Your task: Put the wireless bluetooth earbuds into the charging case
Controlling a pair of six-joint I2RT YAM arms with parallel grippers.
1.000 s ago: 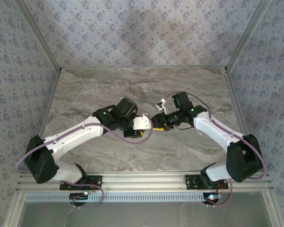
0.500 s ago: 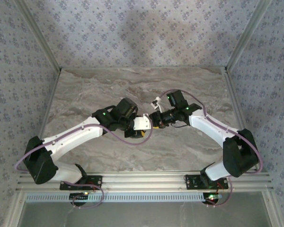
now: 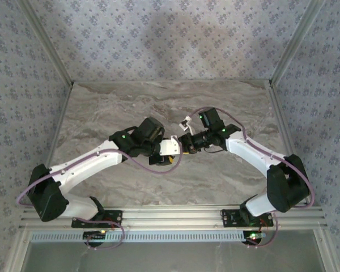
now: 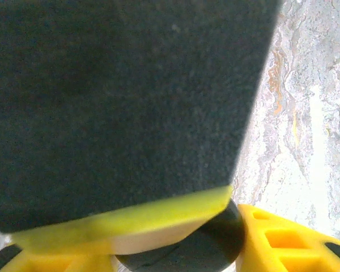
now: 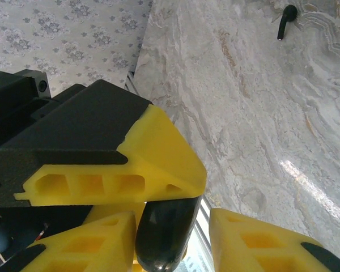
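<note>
My two grippers meet above the middle of the table. The left gripper [image 3: 174, 148] is half open round a glossy black rounded object [image 4: 201, 249], which also hangs in the right wrist view [image 5: 163, 232]. The right gripper [image 3: 185, 143] stands round that same black object. One yellow finger [image 5: 79, 246] touches it, and the other finger [image 5: 260, 243] is a small gap away. A black-padded, yellow-edged finger [image 4: 119, 102] blocks most of the left wrist view. One earbud is in view on the table.
A small black earbud with a short stem [image 5: 285, 18] lies on the marble table [image 3: 158, 107] far from the grippers. Metal frame posts [image 3: 45, 45] and patterned walls close in the sides and back. A rail [image 3: 170, 214] runs along the near edge.
The right arm has slid left until its gripper meets the left gripper, and its jaws have narrowed round the black object. The left arm has hardly moved.
</note>
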